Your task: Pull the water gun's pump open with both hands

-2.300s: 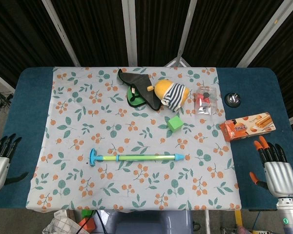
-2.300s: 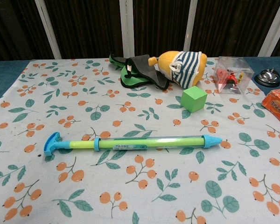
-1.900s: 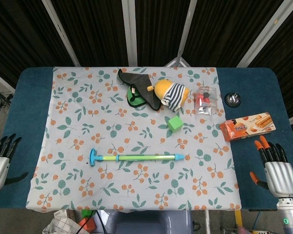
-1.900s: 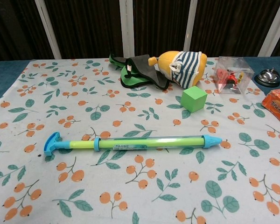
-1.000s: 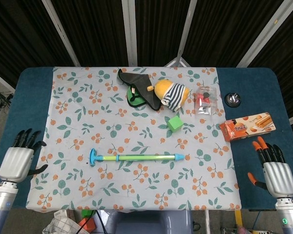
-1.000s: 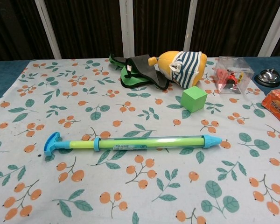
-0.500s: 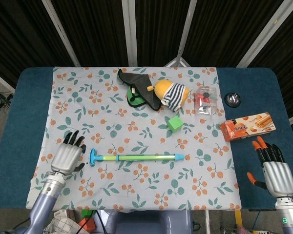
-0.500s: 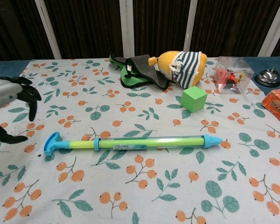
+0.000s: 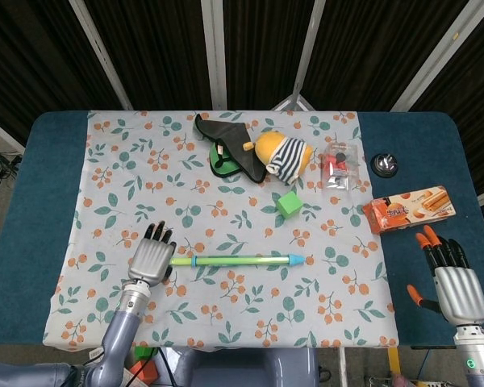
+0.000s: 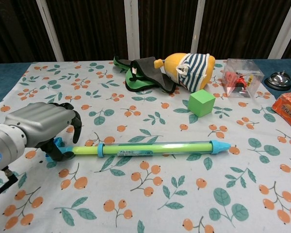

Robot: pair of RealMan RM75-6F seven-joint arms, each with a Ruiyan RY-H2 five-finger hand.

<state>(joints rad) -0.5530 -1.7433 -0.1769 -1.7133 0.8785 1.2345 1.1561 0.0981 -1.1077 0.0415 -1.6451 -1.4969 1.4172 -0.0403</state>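
Note:
The water gun lies across the floral cloth, with a clear green barrel and a blue nozzle pointing right. Its blue pump handle sits at the left end, mostly covered by my left hand. In the chest view my left hand arches over the handle, fingers curved above it and thumb below, not closed on it. My right hand hovers at the table's right front edge, far from the gun, fingers apart and holding nothing.
Behind the gun stand a green cube, a striped plush toy on a dark green cloth item, a clear box, a bell and an orange snack box.
My left hand has moved right from the cloth's left edge and now covers the gun's pump handle. The gun and my right hand have stayed put.

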